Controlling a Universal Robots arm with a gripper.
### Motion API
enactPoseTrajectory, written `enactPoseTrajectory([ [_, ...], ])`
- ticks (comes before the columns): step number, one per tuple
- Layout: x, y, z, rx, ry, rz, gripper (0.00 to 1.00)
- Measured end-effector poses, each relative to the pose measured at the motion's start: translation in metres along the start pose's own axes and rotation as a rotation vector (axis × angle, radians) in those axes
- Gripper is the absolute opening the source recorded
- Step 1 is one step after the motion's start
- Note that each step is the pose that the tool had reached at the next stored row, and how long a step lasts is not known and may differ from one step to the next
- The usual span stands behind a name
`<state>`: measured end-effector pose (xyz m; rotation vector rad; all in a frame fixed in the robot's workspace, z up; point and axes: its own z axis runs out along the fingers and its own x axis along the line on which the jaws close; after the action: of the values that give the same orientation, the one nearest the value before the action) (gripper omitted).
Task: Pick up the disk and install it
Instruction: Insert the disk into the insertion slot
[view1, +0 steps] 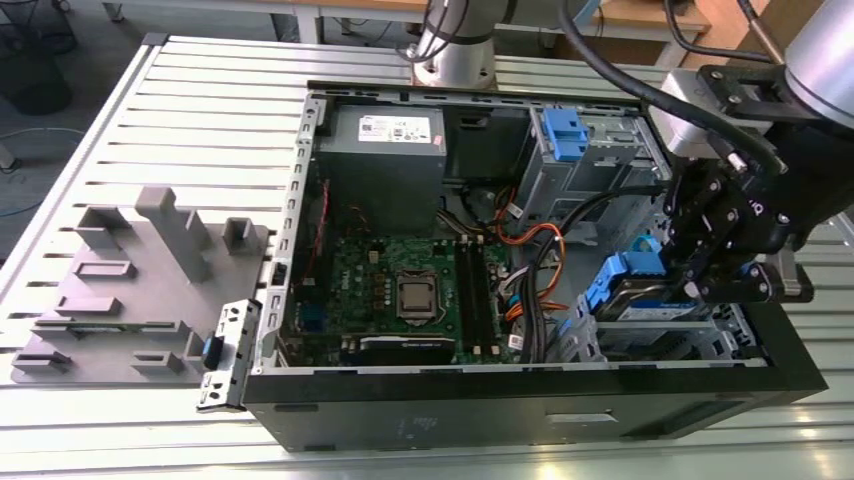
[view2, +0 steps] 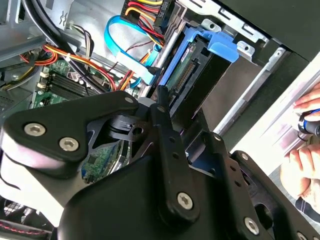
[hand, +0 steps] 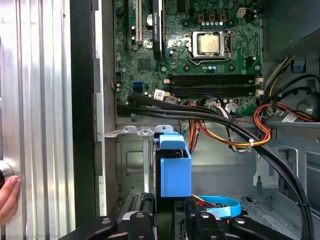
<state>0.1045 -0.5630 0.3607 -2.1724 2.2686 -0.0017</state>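
The disk (view1: 643, 297) is a flat silver drive with blue side rails. It sits tilted at the drive bay in the corner of the open computer case (view1: 441, 400) on the exterior view's right. My black gripper (view1: 703, 285) comes down on it from above. In the first wrist view I see the disk (hand: 175, 170) edge-on, its blue rail toward the camera, with my gripper (hand: 167, 215) shut on its dark body, one finger (hand: 148, 212) on each side. In the second wrist view the disk (view2: 192, 75) leans against the bay's metal frame beyond my fingers (view2: 161, 117).
A grey power supply (view1: 384, 140) and a green motherboard (view1: 400, 290) lie in the case. A bare blue clip (view1: 563, 135) sits in the upper bay. Black and orange cables (hand: 235, 135) run close past the disk. A grey fixture (view1: 134, 280) stands outside the case. A person's hand (view2: 302, 165) rests nearby.
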Motion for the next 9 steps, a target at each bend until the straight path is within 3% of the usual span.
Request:
enactPoseTrajectory([
  [4,0.0,0.0,0.0062,0.0,-0.0003,0.0,0.35],
  [9,0.0,0.0,0.0075,0.0,0.0001,0.0,0.35],
])
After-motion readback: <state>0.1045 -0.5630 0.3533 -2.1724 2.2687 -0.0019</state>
